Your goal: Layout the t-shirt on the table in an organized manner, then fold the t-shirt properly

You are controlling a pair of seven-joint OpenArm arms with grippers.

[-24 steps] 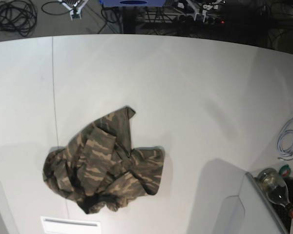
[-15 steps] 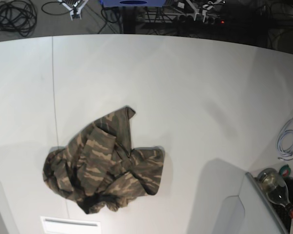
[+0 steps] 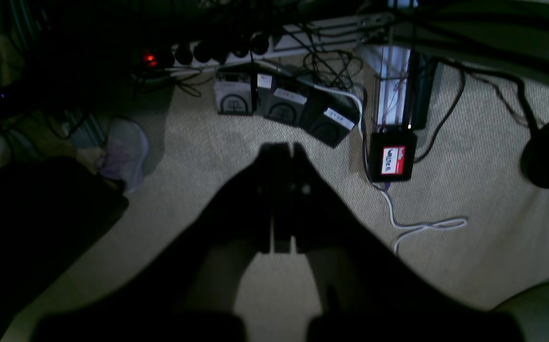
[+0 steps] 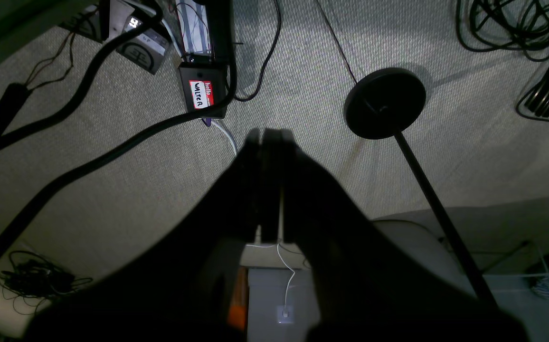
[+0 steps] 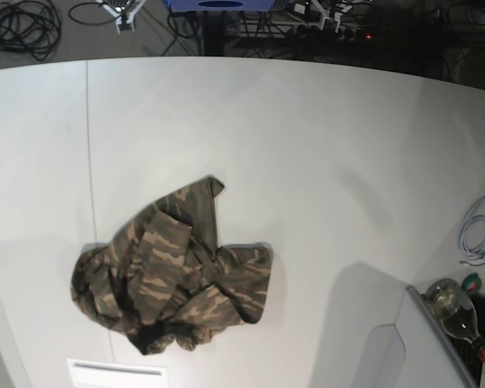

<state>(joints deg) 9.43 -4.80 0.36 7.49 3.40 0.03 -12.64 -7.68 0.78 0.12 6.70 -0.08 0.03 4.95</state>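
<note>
camo cloth, the shirt, lies in a crumpled heap on the white counter. it sits in the near part of the base view, toward that view's left side, with its left end across the thin dark seam. one pointed bit sticks up and away toward the far edge, and the rest is a wide lump below it, so the heap runs slanted from the near left to the far right.

neither arm shows over the counter. the left jaws are clenched tight with nothing in them, and they point at the floor, with cables and small boxes under them. the right jaws are clenched and empty too, over the floor near a round black stand foot.

the right arm belongs to the left side of the base view, so it is likely the nearer one to the shirt. both arms would first have to come up over the counter and open. the shirt is not laid flat yet, so the job has not begun.
</note>
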